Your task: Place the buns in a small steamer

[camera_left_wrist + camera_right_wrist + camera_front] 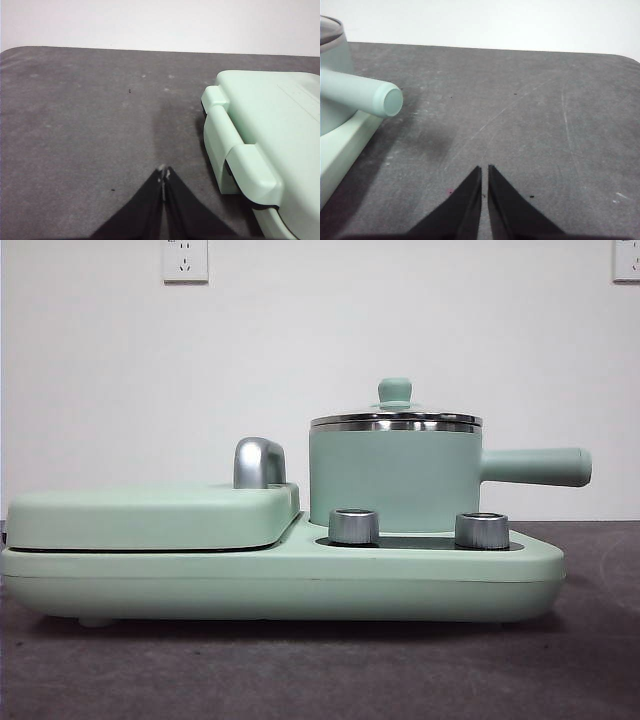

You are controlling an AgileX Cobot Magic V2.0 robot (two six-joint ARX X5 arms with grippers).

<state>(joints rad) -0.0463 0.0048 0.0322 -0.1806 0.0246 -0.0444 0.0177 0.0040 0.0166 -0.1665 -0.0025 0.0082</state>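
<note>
Steamer: mint-green cylindrical steamer pot with a steel rim is standing on the right half of a mint-green cooker base, just behind two ridged steel knobs.
Lid: glass lid with a green knob is sitting closed on the steel rim.
Handle: long straight mint-green side handle is sticking out level to the right, ending in a rounded flat tip that is also showing in the right wrist view.
Buns: no bun is showing in any view.
Griddle: flat mint-green hinged griddle with a smooth matte lid is lying shut on the left half of the base, a curved steel handle rising at its inner end beside the pot.
Surface: dark grey table mat with fine scratches and pale specks is lying under everything.
Room: plain white wall is standing behind the table, with white power sockets showing high up.
Left gripper: left gripper is hanging over bare mat, near the rounded corner of the griddle, its black jaws pressed together at the tips and holding nothing.
Right gripper: right gripper is hanging over bare mat, apart from the handle's tip, its jaws showing only a thin slit between them and gripping nothing.
</note>
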